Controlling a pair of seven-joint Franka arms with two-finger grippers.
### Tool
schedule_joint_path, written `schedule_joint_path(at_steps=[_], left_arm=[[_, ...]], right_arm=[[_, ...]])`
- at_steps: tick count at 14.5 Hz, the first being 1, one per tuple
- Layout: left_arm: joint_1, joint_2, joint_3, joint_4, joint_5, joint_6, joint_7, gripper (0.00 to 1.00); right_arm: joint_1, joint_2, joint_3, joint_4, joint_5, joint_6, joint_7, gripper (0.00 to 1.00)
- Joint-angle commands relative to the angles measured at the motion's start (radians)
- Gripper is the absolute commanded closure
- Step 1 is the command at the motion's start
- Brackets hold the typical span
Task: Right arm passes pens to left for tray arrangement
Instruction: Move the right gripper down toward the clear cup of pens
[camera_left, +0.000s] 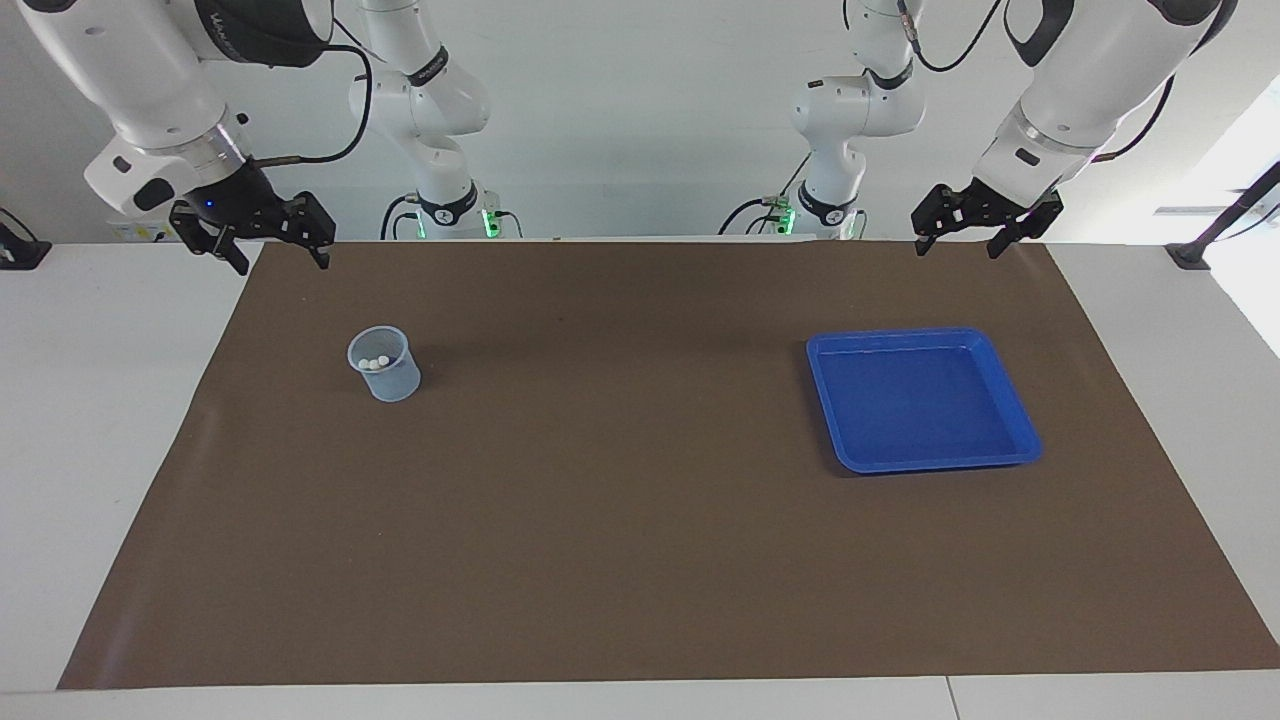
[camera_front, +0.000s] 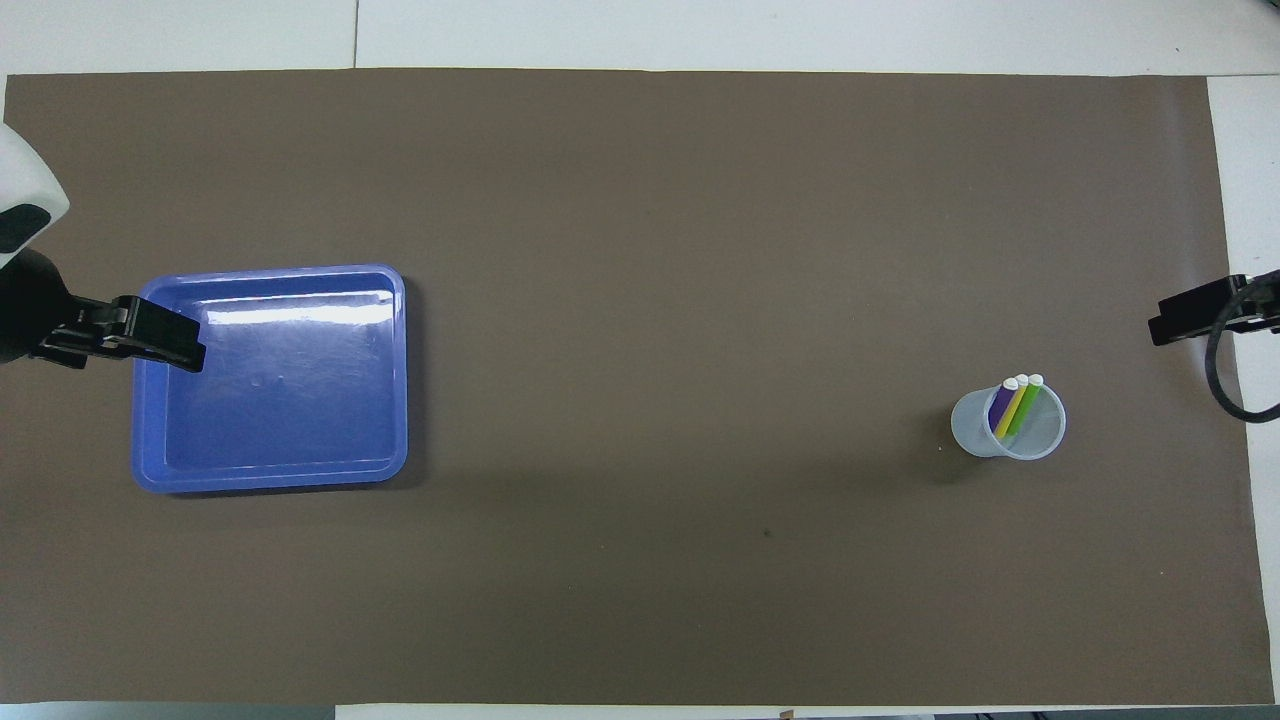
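White wall (camera_left: 640, 120), white table (camera_left: 100, 400), brown mat (camera_left: 640, 520).

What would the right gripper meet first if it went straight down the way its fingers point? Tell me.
Probably the brown mat's edge nearest the robots, or the white table beside it. The right gripper, open, hangs there; the cup with the pens stands well clear.

Brown mat (camera_left: 640, 520) bare across middle; wide passage between cup (camera_left: 384, 364) and tray (camera_left: 922, 400), which sit well apart. Cup stands upright toward right arm's end, pens (camera_front: 1013, 403) leaning inside, tops at its rim; open room all round it. Tray low, toward left arm's end. Both grippers raised over mat's robot-side edge, off the passage.
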Motion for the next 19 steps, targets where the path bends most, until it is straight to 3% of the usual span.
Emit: schedule_joint_path(at_steps=[1, 3, 5, 8, 13, 16, 19], left_arm=[[0.001, -0.02, 0.006, -0.017, -0.005, -0.009, 0.005, 0.0], [0.001, -0.022, 0.006, -0.018, -0.005, -0.009, 0.005, 0.0], [0.001, -0.022, 0.006, -0.018, -0.005, -0.009, 0.005, 0.0], [0.001, -0.022, 0.006, -0.018, -0.005, -0.009, 0.005, 0.0], [0.001, -0.022, 0.006, -0.017, -0.005, -0.009, 0.005, 0.0], [0.001, -0.022, 0.006, -0.018, -0.005, -0.009, 0.005, 0.0], [0.001, -0.022, 0.006, -0.018, -0.005, -0.009, 0.005, 0.0]], right_arm=[[-0.004, -0.024, 0.006, -0.033, 0.022, 0.004, -0.064, 0.0], [-0.011, -0.026, 0.004, -0.045, 0.11, -0.001, -0.187, 0.0], [0.007, -0.034, 0.011, -0.062, 0.11, 0.002, -0.29, 0.0], [0.025, -0.035, 0.014, -0.113, 0.128, 0.067, -0.7, 0.0], [0.039, 0.072, 0.015, -0.163, 0.119, 0.146, -1.193, 0.0], [0.093, 0.065, 0.017, -0.284, 0.04, 0.31, -1.417, 0.0], [0.102, 0.028, 0.017, -0.436, 0.041, 0.471, -1.551, 0.0]])
